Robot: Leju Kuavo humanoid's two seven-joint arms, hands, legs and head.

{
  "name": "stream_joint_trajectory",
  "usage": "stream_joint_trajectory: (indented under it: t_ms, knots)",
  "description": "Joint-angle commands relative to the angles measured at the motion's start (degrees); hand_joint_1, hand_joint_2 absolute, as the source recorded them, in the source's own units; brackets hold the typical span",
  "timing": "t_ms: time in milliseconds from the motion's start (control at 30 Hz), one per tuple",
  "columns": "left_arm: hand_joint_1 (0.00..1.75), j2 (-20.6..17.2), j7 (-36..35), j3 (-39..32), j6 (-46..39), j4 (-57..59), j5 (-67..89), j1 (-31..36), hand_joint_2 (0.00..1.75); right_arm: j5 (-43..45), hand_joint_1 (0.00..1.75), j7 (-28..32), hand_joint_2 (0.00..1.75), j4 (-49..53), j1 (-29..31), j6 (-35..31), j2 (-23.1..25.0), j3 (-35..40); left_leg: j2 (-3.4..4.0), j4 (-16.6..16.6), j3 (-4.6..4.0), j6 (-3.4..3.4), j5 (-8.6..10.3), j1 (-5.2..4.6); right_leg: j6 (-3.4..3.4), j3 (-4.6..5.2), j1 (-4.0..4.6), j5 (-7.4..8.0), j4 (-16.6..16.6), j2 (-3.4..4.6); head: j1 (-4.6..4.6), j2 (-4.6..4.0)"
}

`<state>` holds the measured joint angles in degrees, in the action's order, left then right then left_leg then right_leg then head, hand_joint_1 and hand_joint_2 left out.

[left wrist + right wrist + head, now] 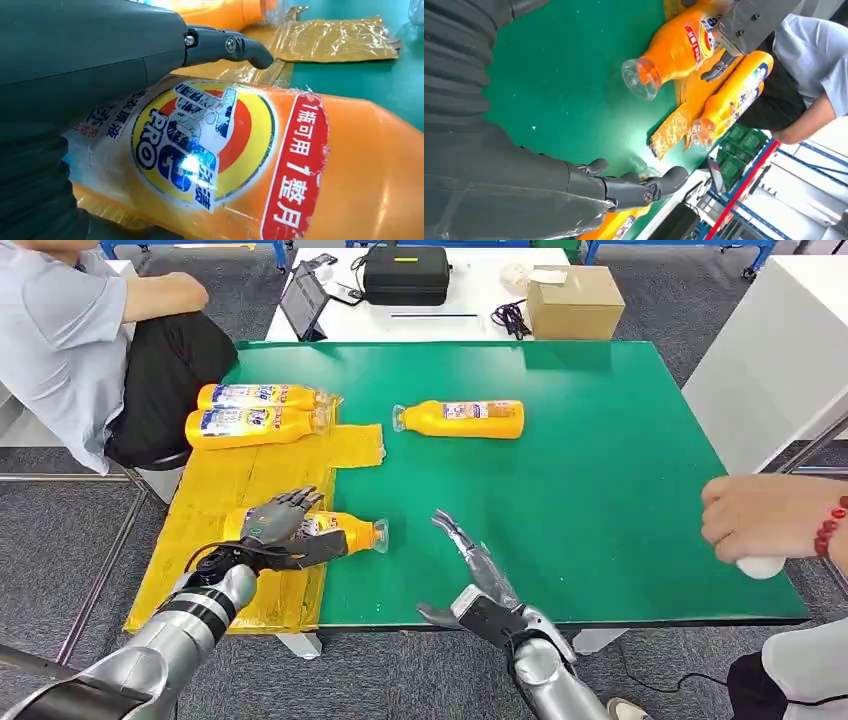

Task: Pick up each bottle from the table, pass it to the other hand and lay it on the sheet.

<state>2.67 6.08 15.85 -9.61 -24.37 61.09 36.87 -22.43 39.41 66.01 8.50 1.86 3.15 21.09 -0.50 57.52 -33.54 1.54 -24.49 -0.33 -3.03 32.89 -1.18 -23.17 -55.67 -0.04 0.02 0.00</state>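
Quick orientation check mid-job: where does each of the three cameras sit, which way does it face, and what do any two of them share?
Head view: high on the body, looking forward and down at the green table; both silver arms enter from below.
Left wrist view: behind the left hand, close on the bottle below it on the yellow sheet.
Right wrist view: behind the right hand, looking across the table.
Shared: all three show that bottle.

Bright, even overhead light; glare on the bottle label [192,162] and green bench [624,137]; close-ups a bit soft.
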Motion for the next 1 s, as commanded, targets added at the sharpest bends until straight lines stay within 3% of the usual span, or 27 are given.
stream_joint_trajectory:
  t_ms: [33, 233, 533, 800, 1000]
  knots:
    - [0.0, -2.29, -0.77, -0.03, 3.44, 6.79, -0.59, -4.33, 1.75, 0.13, 0.0, 0.12, 1.75, -4.33, 2.35, 0.18, 0.33, -1.2, 0.48, -0.2, 0.22, -0.11, -0.02, 0.02, 0.15, -0.06, 0.03, 0.12, 0.18, 0.44, 0.0, 0.0]
    - [0.0, -1.44, 1.27, -0.94, 1.84, 5.64, -1.49, -4.3, 1.75, 0.23, 0.0, 0.41, 1.75, -4.89, 2.26, -0.06, 0.29, -1.5, 0.48, -0.22, 0.25, -0.12, 0.0, 0.03, 0.16, -0.08, 0.04, 0.14, 0.2, 0.44, 0.0, 0.0]
    - [0.0, 3.27, 8.93, 1.3, -16.71, -6.19, -2.68, -4.84, 1.75, 0.06, 0.0, 0.51, 1.75, -3.82, 0.47, -0.18, -0.02, -1.41, 0.04, -0.03, 0.09, -0.09, 0.04, 0.07, 0.13, 0.03, 0.07, 0.02, 0.1, 0.0, 0.0, 0.0]
    - [0.0, 3.47, 10.37, 5.67, -19.3, -11.68, -3.27, -5.73, 1.75, 0.0, 0.0, 0.4, 1.75, -4.71, 0.69, -0.29, -0.19, -1.49, -0.02, 0.1, -0.47, 0.01, 0.05, 0.07, 0.1, 0.49, 0.08, -0.04, 0.03, -0.01, 0.02, 0.0]
    - [0.0, 3.02, 9.31, 10.99, -18.59, -22.48, -3.72, -8.28, 1.75, -0.09, 0.0, 0.15, 1.75, -3.67, -0.56, -0.68, -0.37, -2.62, -0.14, 0.14, -0.77, 0.03, 0.07, 0.04, 0.06, 0.79, 0.06, -0.06, 0.01, -0.12, -0.02, 0.0]
